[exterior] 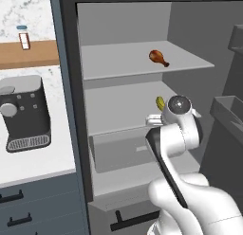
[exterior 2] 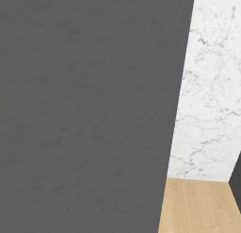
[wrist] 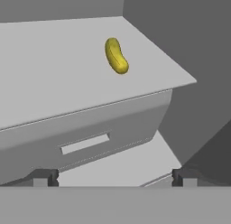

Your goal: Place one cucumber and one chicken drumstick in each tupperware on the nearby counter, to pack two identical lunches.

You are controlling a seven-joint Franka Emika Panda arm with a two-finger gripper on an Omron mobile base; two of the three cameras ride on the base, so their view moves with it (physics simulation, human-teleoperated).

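Wide apart stand the two dark fingertips of the hand point(wrist: 115, 177) at the bottom of the hand view, with nothing between them; it looks into an open grey fridge point(exterior: 123, 21) at the level of the drawer point(wrist: 85, 133), a plain grey box with a pale slot handle on its front. On the middle shelf point(wrist: 54, 78) just above that drawer lies the cucumber point(wrist: 116, 55), a short, plump, yellow-green thing curved like a bean, with a smooth glossy skin and rounded ends, resting well back from the shelf's front edge and toward its right side. In the left base view the same cucumber point(exterior: 160, 103) peeps out just beside the arm's round wrist joint, partly hidden by it. One shelf higher, on the top shelf point(exterior: 118, 63), lies the chicken drumstick point(exterior: 158, 58): glossy orange-brown, a bulbous meat end to the left that tapers to a thin bone pointing down and right, on the right half of the shelf. Left of the fridge runs the white table point(exterior: 33, 165) over dark blue-grey drawers with black bar handles, carrying a dark coffee machine point(exterior: 24, 113). Above it a brown wooden wall shelf point(exterior: 28, 54) holds a small bottle point(exterior: 23, 37). The right base view faces a flat dark grey panel point(exterior 2: 84, 110), with marble wall point(exterior 2: 212, 86) beside it.
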